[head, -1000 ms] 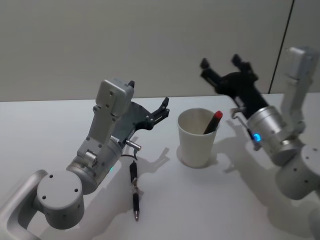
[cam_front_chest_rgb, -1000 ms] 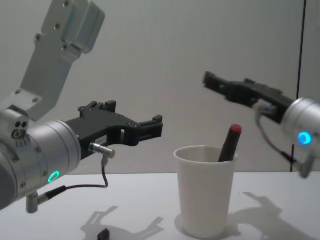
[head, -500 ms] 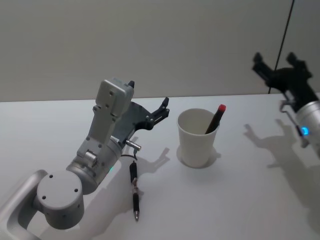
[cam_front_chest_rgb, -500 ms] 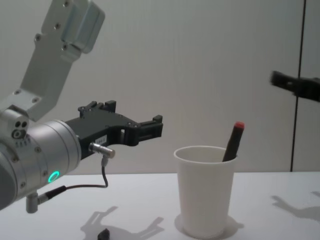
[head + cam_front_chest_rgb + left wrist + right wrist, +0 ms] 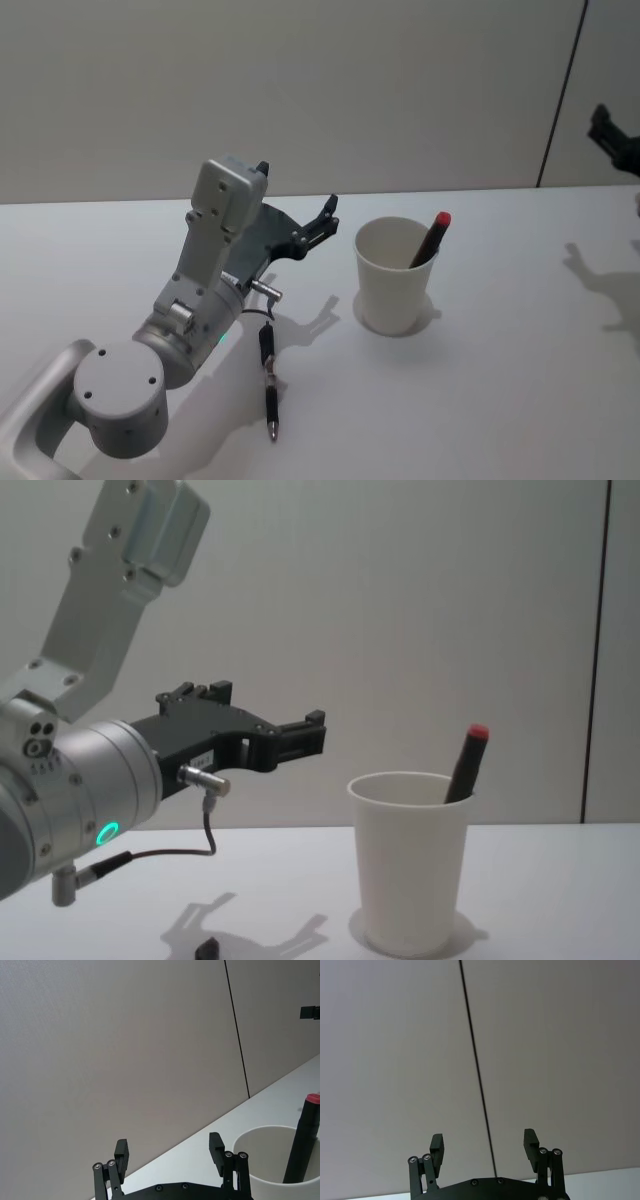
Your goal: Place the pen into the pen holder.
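Since a second ago the right gripper (image 5: 483, 1141) has pulled way back: it was hanging over the pen holder (image 5: 392, 285), and now it's off at the head view's right edge, fingers spread with nothing between them. The red-capped pen (image 5: 428, 240) stands in the pen holder, leaning on the rim. The left gripper (image 5: 169, 1146) hovers just beside the holder, fingers apart too, empty. My worry: the holder is paper and looks light, so a nudge from that left arm could tip it and spill the pen. A black pen (image 5: 269, 385) lies on the table (image 5: 500, 400) by the left arm. The red-capped pen's lower half is hidden inside the holder, and the right gripper is mostly cut off in the head view.
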You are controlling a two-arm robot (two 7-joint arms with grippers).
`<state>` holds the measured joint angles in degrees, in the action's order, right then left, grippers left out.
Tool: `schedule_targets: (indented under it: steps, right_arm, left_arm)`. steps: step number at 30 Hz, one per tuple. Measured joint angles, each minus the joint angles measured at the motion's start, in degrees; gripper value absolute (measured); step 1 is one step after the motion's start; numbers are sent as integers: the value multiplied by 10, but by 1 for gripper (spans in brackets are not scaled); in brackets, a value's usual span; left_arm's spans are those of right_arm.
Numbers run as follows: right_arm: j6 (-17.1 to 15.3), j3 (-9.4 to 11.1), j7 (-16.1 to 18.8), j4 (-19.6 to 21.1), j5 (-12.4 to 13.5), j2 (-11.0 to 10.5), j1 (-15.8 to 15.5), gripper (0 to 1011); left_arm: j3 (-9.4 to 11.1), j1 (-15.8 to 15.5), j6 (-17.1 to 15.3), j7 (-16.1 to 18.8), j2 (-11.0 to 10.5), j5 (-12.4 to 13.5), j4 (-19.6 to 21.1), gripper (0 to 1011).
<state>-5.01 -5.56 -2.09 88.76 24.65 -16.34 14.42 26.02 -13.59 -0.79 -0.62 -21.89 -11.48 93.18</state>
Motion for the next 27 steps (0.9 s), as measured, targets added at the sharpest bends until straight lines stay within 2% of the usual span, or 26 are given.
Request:
schedule_targets:
  steps: [11, 27]
  right_arm:
    - [-16, 13, -14, 7, 2, -13, -3, 1001]
    - [-24, 20, -20, 10, 3, -19, -5, 1001]
  left_arm:
    - [0, 0, 0, 0, 0, 0, 0, 1001]
    - [0, 0, 0, 0, 0, 0, 0, 1001]
